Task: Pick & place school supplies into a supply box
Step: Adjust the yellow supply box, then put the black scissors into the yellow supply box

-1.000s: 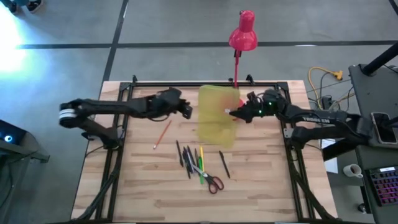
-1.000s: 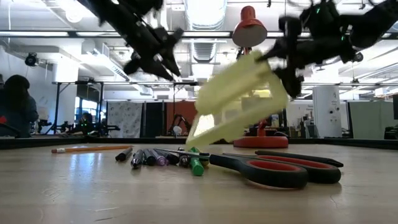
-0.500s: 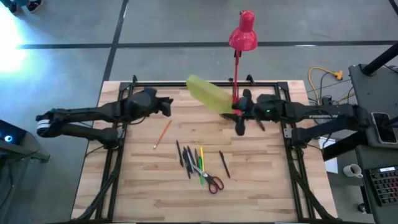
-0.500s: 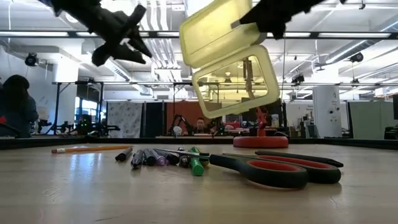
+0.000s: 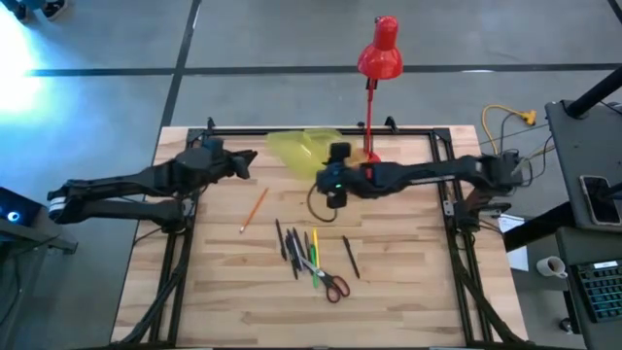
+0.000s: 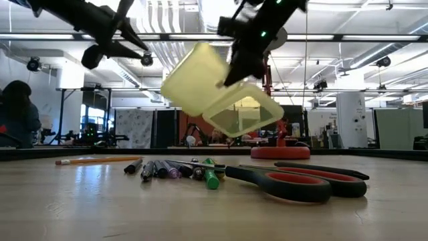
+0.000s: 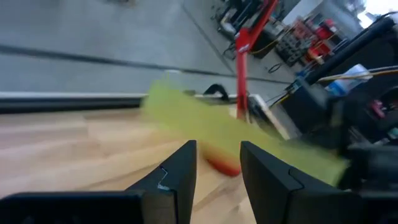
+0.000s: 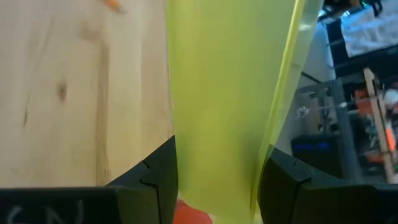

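The translucent yellow-green plastic pencil case (image 5: 303, 151) hangs in the air over the far edge of the wooden table (image 5: 214, 292), lid swung open, clamped in the right gripper (image 5: 334, 171) — the right wrist view shows the case's wall running between the two dark fingers (image 8: 155, 180). In the low view the case (image 6: 217, 100) is well clear of the tabletop, tilted, its open halves facing partly down. The supplies it must receive lie nearer the front edge: a cluster of thin dark, green and yellow pens and pencils (image 5: 299, 251) with their long axes running roughly from far edge to near edge, the small red-handled scissors (image 5: 333, 286) at the cluster's near end, one dark pen (image 5: 350, 257) just to the right, and an orange pencil (image 5: 254, 210) apart to the left. So the case sits beyond the supplies, toward the far edge, and probably has to come down flat before anything goes in. The left gripper (image 5: 245, 159) hovers near the far-left corner, fingers parted narrowly and holding nothing; it is the nearer one to the orange pencil. A red desk lamp (image 5: 378, 51) stands at the far edge.
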`<state>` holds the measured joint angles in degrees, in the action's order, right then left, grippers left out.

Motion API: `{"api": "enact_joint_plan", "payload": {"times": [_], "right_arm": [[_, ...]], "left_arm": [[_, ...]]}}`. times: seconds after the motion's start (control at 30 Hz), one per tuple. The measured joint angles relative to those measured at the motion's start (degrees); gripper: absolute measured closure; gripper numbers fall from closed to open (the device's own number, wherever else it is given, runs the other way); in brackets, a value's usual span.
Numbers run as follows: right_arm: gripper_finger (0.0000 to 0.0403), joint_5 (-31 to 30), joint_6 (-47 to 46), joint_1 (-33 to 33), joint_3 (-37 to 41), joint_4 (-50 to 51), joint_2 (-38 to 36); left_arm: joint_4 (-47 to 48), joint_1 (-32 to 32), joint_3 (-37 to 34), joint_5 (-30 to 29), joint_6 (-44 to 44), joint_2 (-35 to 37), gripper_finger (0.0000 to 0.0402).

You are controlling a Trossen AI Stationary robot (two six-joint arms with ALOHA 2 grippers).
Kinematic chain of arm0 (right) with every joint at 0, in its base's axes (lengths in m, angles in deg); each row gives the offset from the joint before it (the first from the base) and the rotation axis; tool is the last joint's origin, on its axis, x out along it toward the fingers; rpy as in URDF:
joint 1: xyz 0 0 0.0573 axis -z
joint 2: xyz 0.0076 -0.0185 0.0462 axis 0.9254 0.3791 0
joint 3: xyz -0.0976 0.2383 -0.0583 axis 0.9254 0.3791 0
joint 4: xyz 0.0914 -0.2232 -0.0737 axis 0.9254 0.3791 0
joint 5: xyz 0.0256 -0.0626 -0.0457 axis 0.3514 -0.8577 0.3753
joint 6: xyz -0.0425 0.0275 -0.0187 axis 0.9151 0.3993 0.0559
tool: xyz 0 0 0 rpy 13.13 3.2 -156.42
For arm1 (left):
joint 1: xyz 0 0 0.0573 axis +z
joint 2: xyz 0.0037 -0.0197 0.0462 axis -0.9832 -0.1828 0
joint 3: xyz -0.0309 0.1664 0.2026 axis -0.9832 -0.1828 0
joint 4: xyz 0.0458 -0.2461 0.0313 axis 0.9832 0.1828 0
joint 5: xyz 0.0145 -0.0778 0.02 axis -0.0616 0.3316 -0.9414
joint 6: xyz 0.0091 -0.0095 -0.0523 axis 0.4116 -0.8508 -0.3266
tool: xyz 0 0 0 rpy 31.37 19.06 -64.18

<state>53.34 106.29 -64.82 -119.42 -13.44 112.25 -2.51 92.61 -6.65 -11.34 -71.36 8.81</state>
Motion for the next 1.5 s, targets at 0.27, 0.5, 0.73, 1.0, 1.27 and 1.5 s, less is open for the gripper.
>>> {"api": "enact_joint_plan", "payload": {"times": [0.27, 0.5, 0.73, 1.0, 1.27, 1.5], "right_arm": [[0.0254, -3.02, 7.74, -0.76, -4.65, 0.04, 12.59], [0.0243, -3.04, 10.91, -1.94, -6.13, 4.29, 20.04], [0.0222, -2.52, 8.16, -4.09, -6.14, 6.04, 21.50], [0.0207, 0.08, 4.49, -5.49, -6.27, 6.43, 18.97], [0.0197, 4.60, -3.75, -5.54, -6.24, 9.57, 12.72], [0.0195, 6.50, -13.19, -4.35, -6.20, 10.53, 4.78]], "left_arm": [[0.29, 0.00, 0.65, 0.01, 2.66, 0.80, 0.0293], [1.38, 0.00, 0.07, 0.09, 2.78, 0.47, 0.0293], [1.27, 0.00, -0.78, 0.09, 2.78, 0.36, 0.0293], [1.27, 0.00, -3.40, 0.09, 2.28, 0.36, 0.0293], [2.25, -0.01, -5.90, 3.16, -0.94, -1.55, 0.0293], [9.73, -2.03, -6.07, 3.41, -7.12, -8.81, 0.0293]]}}
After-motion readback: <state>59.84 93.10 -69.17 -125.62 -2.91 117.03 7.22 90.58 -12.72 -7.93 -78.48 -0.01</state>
